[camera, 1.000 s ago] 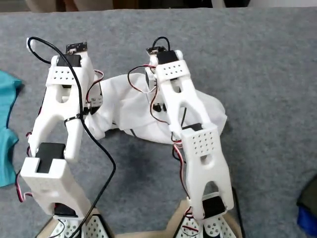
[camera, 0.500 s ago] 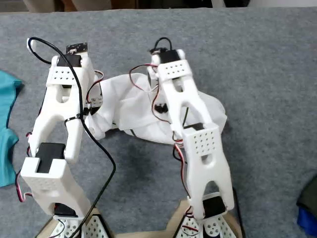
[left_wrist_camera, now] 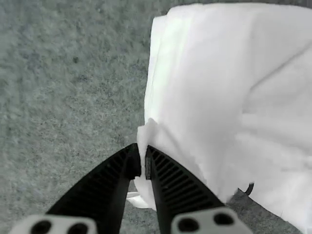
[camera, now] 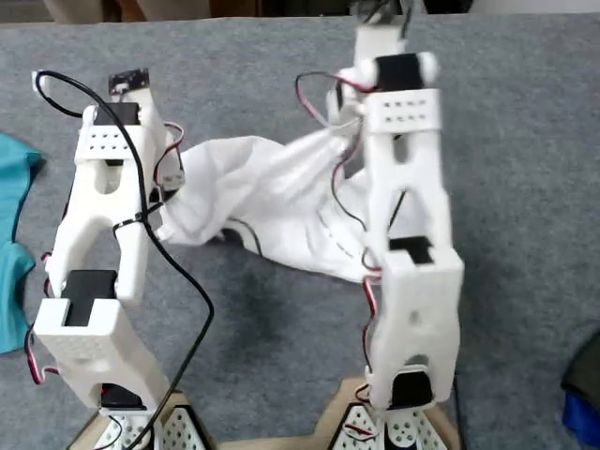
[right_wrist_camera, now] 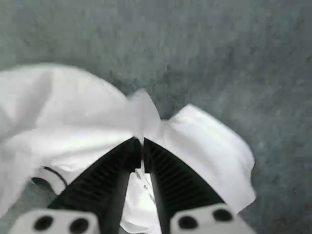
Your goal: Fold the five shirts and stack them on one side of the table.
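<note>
A white shirt (camera: 272, 197) lies crumpled on the grey cloth table between the two arms. My left gripper (left_wrist_camera: 143, 158) is shut on a fold at the shirt's (left_wrist_camera: 219, 97) near-left edge, close to the table. My right gripper (right_wrist_camera: 142, 145) is shut on a pinch of the shirt (right_wrist_camera: 97, 131) and holds that part lifted. In the high view the right arm (camera: 408, 187) stretches toward the table's far side, with the cloth pulled up toward its gripper (camera: 342, 117). The left arm (camera: 103, 216) stands at the shirt's left end.
A teal shirt (camera: 14, 244) lies at the table's left edge. Dark and blue cloth (camera: 583, 384) shows at the right edge near the front. Black and red cables hang from both arms over the shirt. Bare grey table (camera: 506, 141) spreads to the right and far side.
My right arm has swung away toward the far side, drawing the white shirt up and stretching it. The left arm has shifted slightly left while holding its fold.
</note>
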You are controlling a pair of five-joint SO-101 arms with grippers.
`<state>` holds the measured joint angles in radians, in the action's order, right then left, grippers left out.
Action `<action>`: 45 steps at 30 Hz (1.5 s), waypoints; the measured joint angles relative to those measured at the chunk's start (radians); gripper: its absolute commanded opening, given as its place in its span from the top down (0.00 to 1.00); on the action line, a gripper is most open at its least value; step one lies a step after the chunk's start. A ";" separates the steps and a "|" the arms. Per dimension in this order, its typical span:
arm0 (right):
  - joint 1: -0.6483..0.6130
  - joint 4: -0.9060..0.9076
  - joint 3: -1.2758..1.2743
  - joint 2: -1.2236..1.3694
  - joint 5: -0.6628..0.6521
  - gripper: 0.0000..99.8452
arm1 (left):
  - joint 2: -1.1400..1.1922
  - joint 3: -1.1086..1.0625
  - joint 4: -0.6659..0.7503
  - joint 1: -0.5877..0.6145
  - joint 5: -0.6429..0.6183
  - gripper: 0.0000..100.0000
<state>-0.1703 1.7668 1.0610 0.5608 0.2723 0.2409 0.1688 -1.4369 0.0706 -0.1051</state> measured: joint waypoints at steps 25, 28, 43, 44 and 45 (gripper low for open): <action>0.199 -0.097 0.176 -0.878 0.064 1.00 | -0.970 0.163 -0.068 -0.003 0.000 0.98; 0.236 -0.132 0.192 -0.974 0.064 1.00 | -1.123 0.164 -0.069 -0.003 0.000 0.98; 0.169 -0.112 0.000 -1.106 0.041 0.99 | -1.409 0.081 -0.048 -0.003 -0.002 0.98; 0.107 -0.077 -0.051 -1.106 0.017 0.99 | -1.410 0.074 -0.048 -0.003 -0.002 0.98; 0.048 -0.040 -0.103 -1.103 -0.008 0.99 | -1.410 0.069 -0.048 -0.003 -0.002 0.98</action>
<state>-0.1227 1.7269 0.9582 -0.5424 0.2647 -1.1692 0.2378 -1.4845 0.0675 -0.1066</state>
